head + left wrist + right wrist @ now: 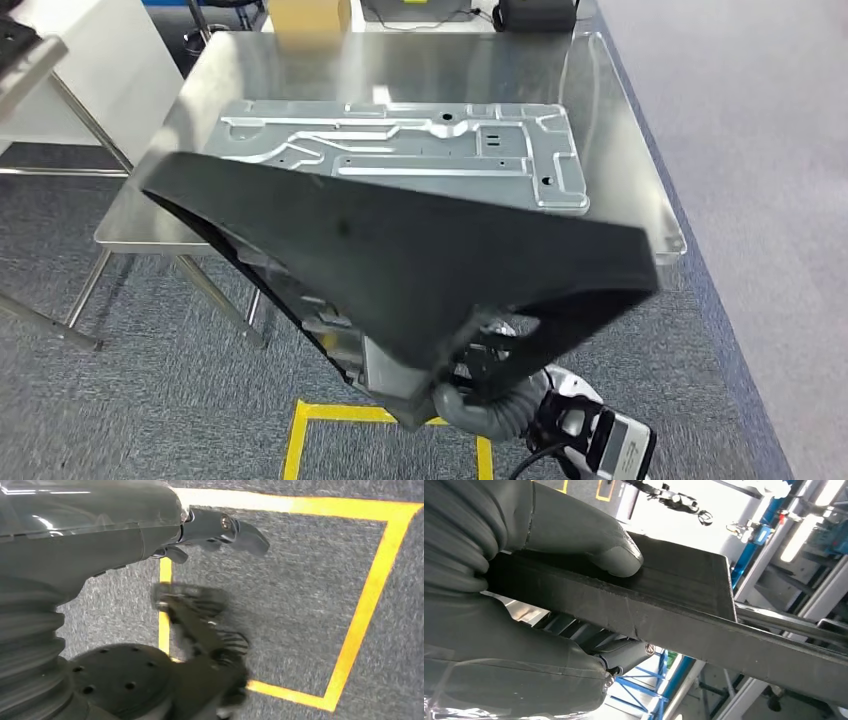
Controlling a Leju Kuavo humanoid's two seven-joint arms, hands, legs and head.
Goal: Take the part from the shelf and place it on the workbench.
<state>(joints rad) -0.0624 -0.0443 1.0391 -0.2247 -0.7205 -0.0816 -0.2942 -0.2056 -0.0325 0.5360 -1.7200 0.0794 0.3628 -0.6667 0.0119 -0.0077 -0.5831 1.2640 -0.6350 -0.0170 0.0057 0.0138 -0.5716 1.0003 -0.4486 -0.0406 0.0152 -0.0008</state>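
Your right hand [549, 610] clamps the black part [420, 250], tilted, long axis running 10 to 4 o'clock; the bench [640, 190] lies at 12 o'clock. Your left hand [220, 530] hangs slack, holding nothing.

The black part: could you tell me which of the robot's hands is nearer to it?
Right. The right hand grips the black part at its edge, thumb pressed on its face. The left hand hangs over the carpet, holding nothing.
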